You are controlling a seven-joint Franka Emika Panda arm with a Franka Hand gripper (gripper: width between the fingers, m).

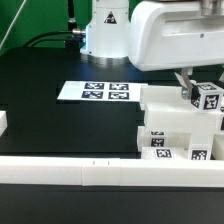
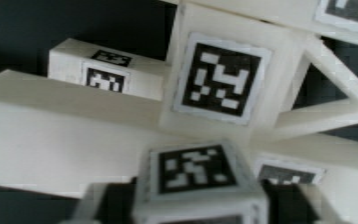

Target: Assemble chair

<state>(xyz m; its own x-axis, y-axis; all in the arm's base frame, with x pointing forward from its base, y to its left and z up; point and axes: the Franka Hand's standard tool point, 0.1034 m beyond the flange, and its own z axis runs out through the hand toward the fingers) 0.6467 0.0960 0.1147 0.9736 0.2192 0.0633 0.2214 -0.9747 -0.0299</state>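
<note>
A black table (image 1: 45, 125) holds the marker board (image 1: 95, 92), lying flat near the table's middle. To the exterior view's right of the marker board, and nearer the camera, stands the chair (image 1: 172, 128), not yet one piece: a huddle of white blocky parts with black-and-white tags facing the camera. The huddle is wider than it is tall, its long axis running along the white border rail (image 1: 90, 172), which crosses the front of the table, nearer the camera than the marker board.

Above the huddle's right end the gripper (image 1: 188, 95) hangs fingers down, closing on a short post (image 2: 194, 168). The post sits at the top of the parts with its tagged end turned up toward the wrist camera. In the wrist view, beyond the post, lies the cross-braced frame (image 2: 220, 78). Its long bar runs roughly in line with the two fingers, its braces slant off it, and its tagged face points up. A second tagged block (image 2: 96, 70) stands behind that bar.
</note>
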